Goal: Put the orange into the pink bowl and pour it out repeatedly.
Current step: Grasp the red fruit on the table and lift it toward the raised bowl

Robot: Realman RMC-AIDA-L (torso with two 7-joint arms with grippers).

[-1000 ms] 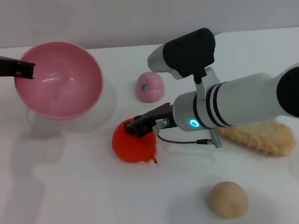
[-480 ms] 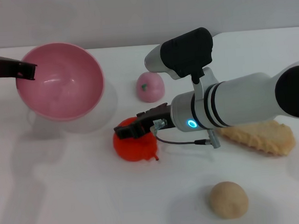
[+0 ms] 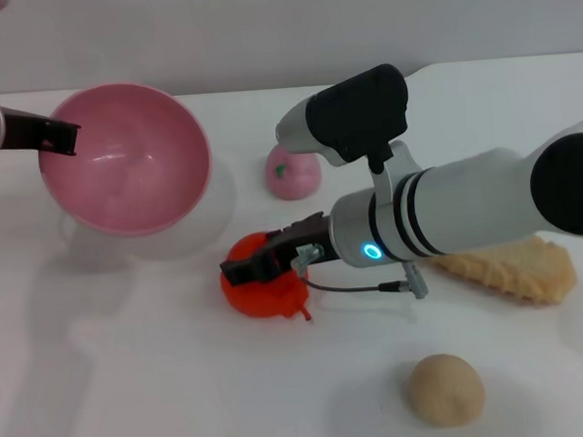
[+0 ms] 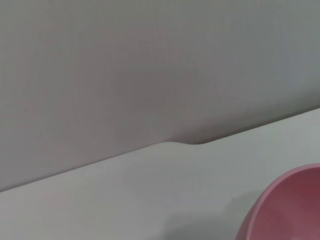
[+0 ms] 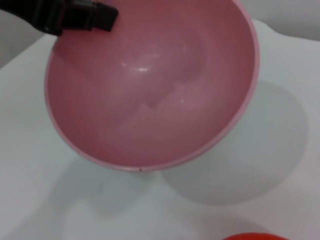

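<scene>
The orange (image 3: 267, 290) lies on the white table at centre. Its top edge shows in the right wrist view (image 5: 255, 236). My right gripper (image 3: 260, 264) reaches over it from the right, open, with a dark finger (image 3: 243, 270) lying across its top. The pink bowl (image 3: 127, 160) hangs tilted above the table at the back left, empty, its mouth facing the orange. It fills the right wrist view (image 5: 150, 85), and its rim shows in the left wrist view (image 4: 287, 210). My left gripper (image 3: 61, 138) is shut on the bowl's left rim.
A small pale pink fruit (image 3: 292, 173) sits behind the orange. A beige ball (image 3: 445, 390) lies at the front right. A tan rough-textured piece (image 3: 520, 267) lies under my right forearm. The table's back edge meets a grey wall.
My right gripper has opened over the orange. The bowl has shifted slightly right in my left gripper. The orange has stayed on the table.
</scene>
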